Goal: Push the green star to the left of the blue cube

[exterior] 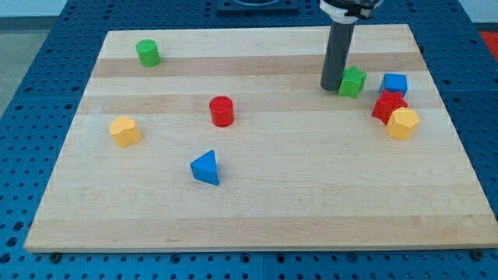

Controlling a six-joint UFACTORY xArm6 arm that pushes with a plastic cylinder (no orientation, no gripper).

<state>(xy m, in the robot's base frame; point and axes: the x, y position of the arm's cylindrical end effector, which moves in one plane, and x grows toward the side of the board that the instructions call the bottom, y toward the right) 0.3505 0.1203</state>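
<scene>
The green star (353,82) lies near the view's upper right on the wooden board (257,210). The blue cube (394,84) sits just to its right, with a small gap between them. My tip (331,86) stands right against the star's left side, at about the same height in the view. The dark rod rises from there to the view's top edge.
A red block (387,106) and a yellow block (403,123) crowd just below the blue cube. A green cylinder (148,53) is at the upper left, a red cylinder (222,110) near the middle, a yellow block (124,131) at the left, a blue triangle (206,168) below centre.
</scene>
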